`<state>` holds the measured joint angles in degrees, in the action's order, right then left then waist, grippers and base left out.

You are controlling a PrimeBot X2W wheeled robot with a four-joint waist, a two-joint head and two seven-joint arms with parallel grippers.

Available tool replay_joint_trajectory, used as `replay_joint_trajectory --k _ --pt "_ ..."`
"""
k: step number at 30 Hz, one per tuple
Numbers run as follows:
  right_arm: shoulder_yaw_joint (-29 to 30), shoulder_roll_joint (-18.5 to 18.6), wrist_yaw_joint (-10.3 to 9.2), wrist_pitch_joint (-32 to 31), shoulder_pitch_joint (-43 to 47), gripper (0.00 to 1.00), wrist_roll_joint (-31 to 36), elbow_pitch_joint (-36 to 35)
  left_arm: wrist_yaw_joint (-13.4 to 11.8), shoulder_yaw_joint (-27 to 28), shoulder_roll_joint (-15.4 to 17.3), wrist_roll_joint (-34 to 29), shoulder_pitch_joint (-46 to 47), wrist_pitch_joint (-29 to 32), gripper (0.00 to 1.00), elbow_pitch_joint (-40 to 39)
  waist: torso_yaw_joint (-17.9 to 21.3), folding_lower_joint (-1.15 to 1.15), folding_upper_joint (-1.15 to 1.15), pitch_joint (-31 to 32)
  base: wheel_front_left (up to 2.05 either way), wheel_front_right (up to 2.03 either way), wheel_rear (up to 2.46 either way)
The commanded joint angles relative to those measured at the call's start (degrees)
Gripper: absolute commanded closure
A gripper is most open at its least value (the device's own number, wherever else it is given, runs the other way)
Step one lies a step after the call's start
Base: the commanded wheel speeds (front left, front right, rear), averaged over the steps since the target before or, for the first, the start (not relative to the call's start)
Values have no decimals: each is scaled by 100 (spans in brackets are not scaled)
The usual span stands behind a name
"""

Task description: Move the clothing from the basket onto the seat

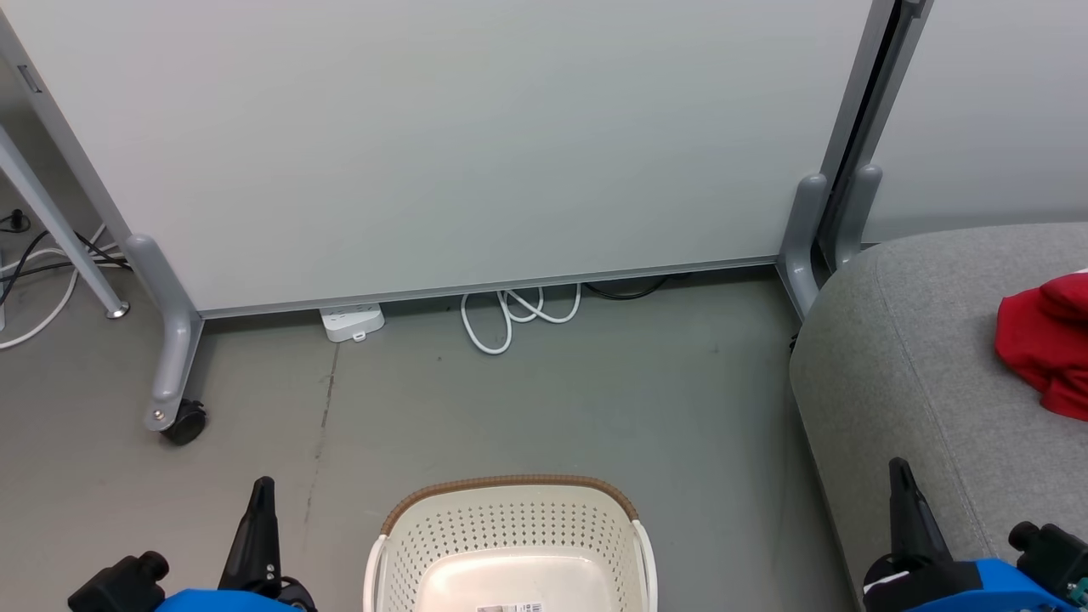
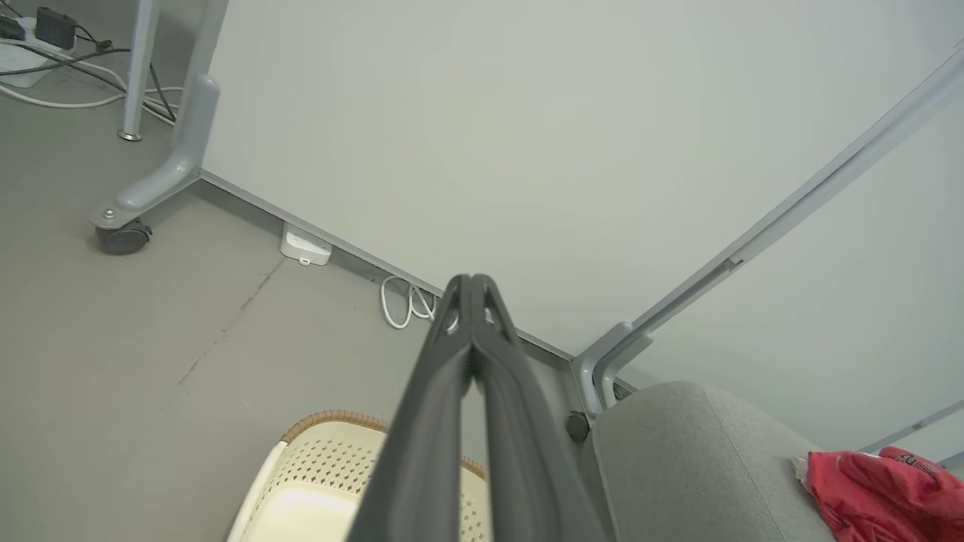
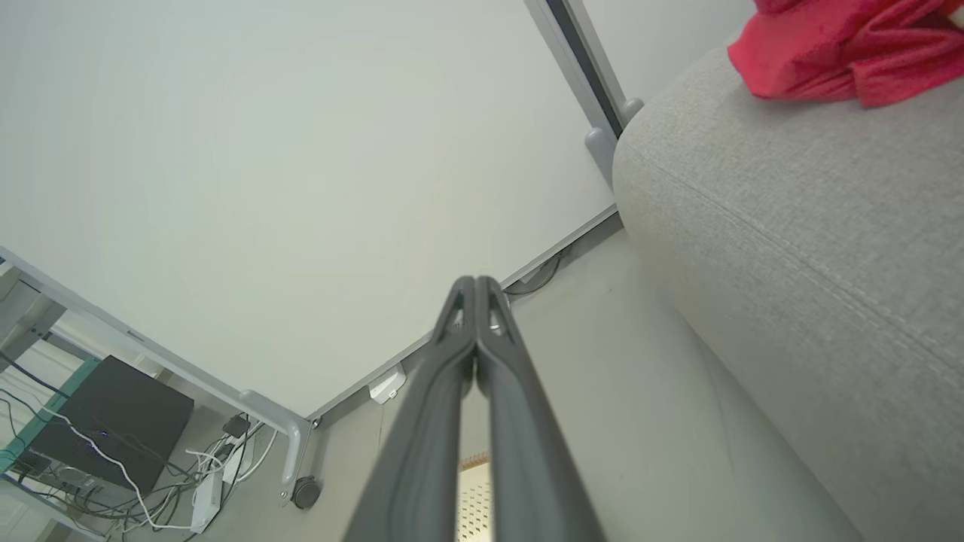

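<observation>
An office or lab space: wheeled partition panels (image 1: 476, 144), a grey floor (image 1: 527, 399), a power strip (image 1: 352, 322) and loose cables (image 1: 518, 310).

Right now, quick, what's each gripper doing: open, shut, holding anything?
Left gripper: shut, holding nothing.
Right gripper: shut, holding nothing.

Basket (image 1: 510, 520): perforated cream plastic, slightly glossy, with a brown woven-look rim. Seat (image 1: 901, 357): matt grey woven cloth. Clothing (image 1: 1041, 340): soft red fabric.
</observation>
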<state>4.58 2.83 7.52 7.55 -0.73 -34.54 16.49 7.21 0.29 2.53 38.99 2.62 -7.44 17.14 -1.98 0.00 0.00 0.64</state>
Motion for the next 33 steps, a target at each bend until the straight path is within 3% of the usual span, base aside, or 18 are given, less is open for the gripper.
replay_joint_trajectory --k 1,33 --pt "18 11 -1 -29 -172 100 -178 -93 11 54 26 146 183 37 100 -98 1 0 0 0 0 0 0" --pt "103 11 -2 -656 -381 100 -2681 -159 24 317 37 2462 305 649 100 -187 69 0 0 -23 0 0 0"
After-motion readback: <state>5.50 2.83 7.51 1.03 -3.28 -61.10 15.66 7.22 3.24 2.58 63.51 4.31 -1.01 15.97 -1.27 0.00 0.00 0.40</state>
